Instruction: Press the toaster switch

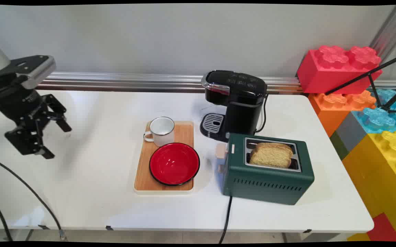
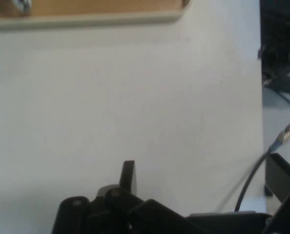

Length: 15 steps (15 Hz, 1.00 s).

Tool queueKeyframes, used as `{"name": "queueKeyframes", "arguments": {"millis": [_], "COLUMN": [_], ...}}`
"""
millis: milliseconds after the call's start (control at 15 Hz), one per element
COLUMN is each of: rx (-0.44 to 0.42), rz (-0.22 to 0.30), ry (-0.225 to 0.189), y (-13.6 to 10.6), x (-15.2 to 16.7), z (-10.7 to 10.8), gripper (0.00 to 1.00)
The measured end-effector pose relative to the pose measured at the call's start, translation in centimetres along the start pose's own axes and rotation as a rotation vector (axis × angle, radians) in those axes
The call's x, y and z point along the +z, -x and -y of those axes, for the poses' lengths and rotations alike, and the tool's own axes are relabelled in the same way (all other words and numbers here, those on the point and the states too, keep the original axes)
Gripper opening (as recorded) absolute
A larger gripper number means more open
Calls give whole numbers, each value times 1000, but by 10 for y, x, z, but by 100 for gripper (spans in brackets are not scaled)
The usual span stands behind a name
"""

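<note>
My gripper point(image 1: 52, 139) is wide open and holds nothing, hanging over bare table point(image 1: 91, 192). The tray point(image 1: 143, 181) with cup point(image 1: 162, 130) and bowl point(image 1: 174, 163) lies at 3 o'clock, well apart.

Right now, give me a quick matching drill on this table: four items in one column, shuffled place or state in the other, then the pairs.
Column 1:
1. white enamel mug
2. red bowl
3. bread slices
4. coffee machine

Column 2:
A. standing in the slots of the green toaster
B. on the near part of the wooden tray
C. on the bare table, behind the toaster
D. on the far part of the wooden tray, handle to the picture's left

Pairs: 1-D, 2-B, 3-A, 4-C
</note>
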Motion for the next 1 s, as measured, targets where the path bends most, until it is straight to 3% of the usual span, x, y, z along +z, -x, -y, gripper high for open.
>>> {"name": "queueKeyframes", "arguments": {"millis": [133, 333, 800, 1000], "rx": [-5, -24, -50, -52], "rz": [-53, -184, -429, -495], "ry": [6, 24, 31, 36], "y": [-9, -34, -74, -84], "x": [4, 11, 11, 10], "z": [0, 0, 3, 4], "gripper": [100, 100, 100, 100]}}
